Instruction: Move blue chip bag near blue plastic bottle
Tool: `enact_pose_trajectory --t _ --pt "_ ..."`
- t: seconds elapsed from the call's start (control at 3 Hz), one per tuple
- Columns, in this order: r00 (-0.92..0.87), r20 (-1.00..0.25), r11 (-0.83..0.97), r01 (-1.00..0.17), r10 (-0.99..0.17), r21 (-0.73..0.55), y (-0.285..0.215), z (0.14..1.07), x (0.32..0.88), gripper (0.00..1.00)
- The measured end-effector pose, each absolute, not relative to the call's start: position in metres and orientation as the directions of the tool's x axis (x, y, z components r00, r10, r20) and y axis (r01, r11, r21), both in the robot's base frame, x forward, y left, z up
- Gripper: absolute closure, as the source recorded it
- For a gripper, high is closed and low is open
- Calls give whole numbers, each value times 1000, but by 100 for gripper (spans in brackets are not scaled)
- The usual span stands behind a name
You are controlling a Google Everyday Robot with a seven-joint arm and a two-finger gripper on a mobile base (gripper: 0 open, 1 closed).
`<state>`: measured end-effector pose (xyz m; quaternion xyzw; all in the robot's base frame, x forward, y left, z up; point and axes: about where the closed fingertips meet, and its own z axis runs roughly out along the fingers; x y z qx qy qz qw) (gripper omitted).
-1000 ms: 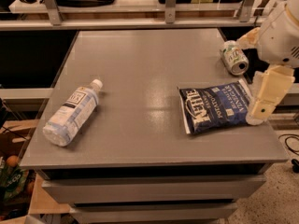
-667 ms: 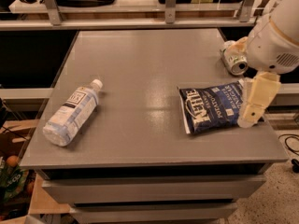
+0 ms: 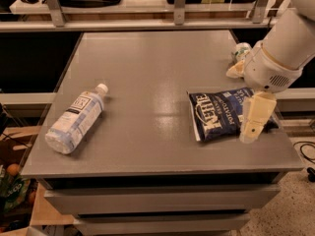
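Observation:
The blue chip bag [image 3: 219, 114] lies flat on the right side of the grey table [image 3: 147, 68], with its white "Kettle" lettering facing up. The blue plastic bottle [image 3: 76, 118] lies on its side at the table's left, white cap pointing to the far right. My gripper [image 3: 253, 119] hangs from the white arm [image 3: 280, 53] and points down over the right part of the chip bag, covering that end. A wide stretch of table separates bag and bottle.
A small green-white can [image 3: 240, 50] lies at the table's far right, partly hidden behind my arm. A shelf rail with metal posts [image 3: 179, 6] runs behind the table. The table's front edge is close below the bag.
My arm and gripper have moved left and slightly forward, from beside the bag's right edge to over its right end. Bag, bottle and can have not moved.

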<state>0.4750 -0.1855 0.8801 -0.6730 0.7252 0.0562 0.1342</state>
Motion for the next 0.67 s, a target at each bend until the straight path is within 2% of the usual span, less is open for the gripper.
enact_pose_trajectory --t 0.33,0.67 --pt "-88 -266 104 -993 -960 -48 -191 854 478 0" --pt "-118 -280 123 -992 -953 1 -195 834 479 17"
